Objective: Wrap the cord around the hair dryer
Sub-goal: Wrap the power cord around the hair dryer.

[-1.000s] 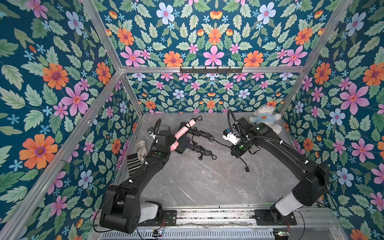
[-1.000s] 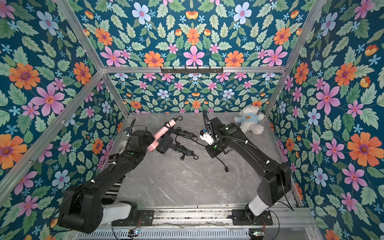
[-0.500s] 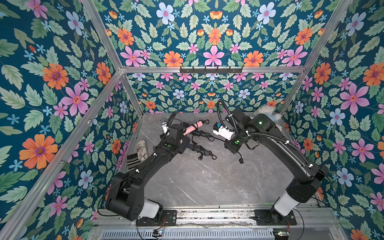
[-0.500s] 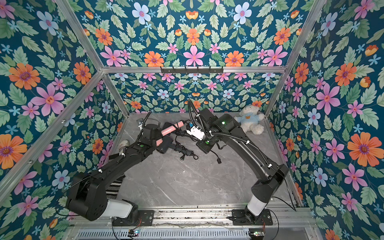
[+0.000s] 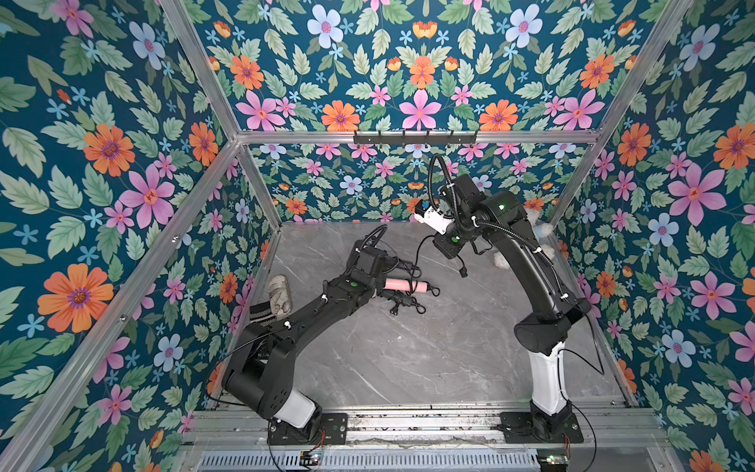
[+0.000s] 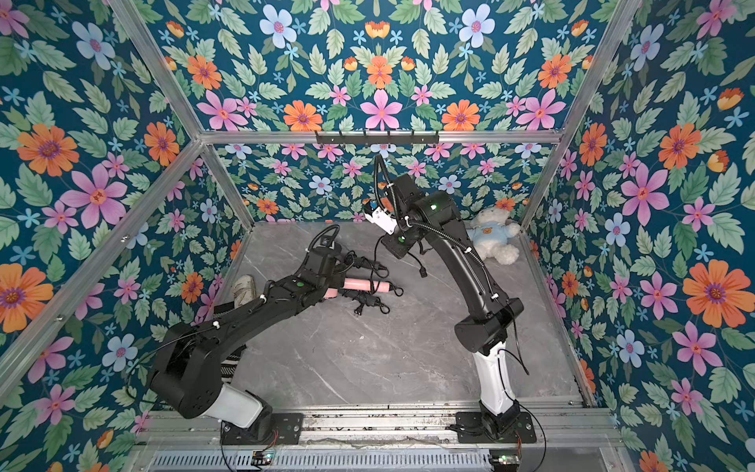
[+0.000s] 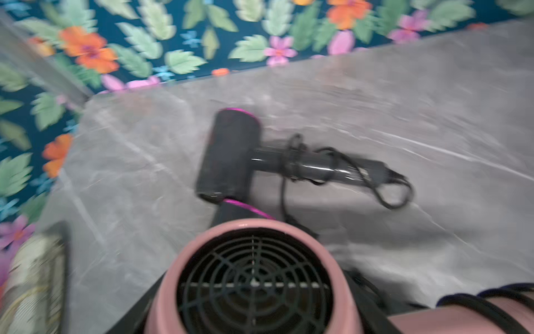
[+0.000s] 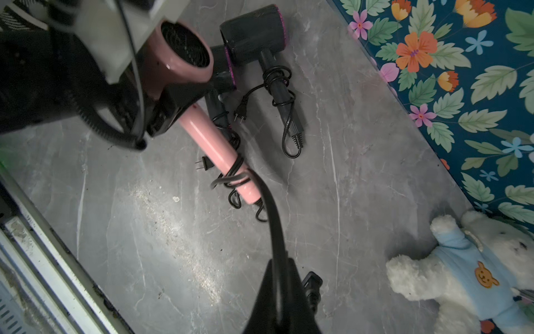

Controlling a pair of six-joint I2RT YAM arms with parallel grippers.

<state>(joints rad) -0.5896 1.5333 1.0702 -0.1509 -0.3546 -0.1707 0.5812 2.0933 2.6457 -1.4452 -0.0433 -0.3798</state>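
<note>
- The pink plastic hair dryer (image 5: 404, 285) is in the middle of the frame in both top views, with its handle pointing toward the right edge. It is over the grey marble-look table (image 5: 408, 359), but I cannot tell whether it rests on the table or hangs just above it.
- Its black cord (image 8: 274, 231) makes a few loops near the free end of the handle, then runs in a slack curve up to the right arm.
- Those loops sit close to the handle's tip, so a pull along the handle could slide them off.
- Little cord seems left before the plug (image 8: 312, 284). Another turn may run short and twist the dryer in its grip.
- Two black hair dryers with magenta rings (image 8: 254, 31) lie just beside it, and their cords could snag.
- The left fingers (image 8: 161, 118) are clamped on the dryer where head meets handle.
- The right fingers (image 8: 264, 306) are pinched tight on the cord, and the plug dangles beside them.
- A white teddy bear in a pale blue shirt (image 6: 492, 237) lies well apart, right of centre by the back wall.
</note>
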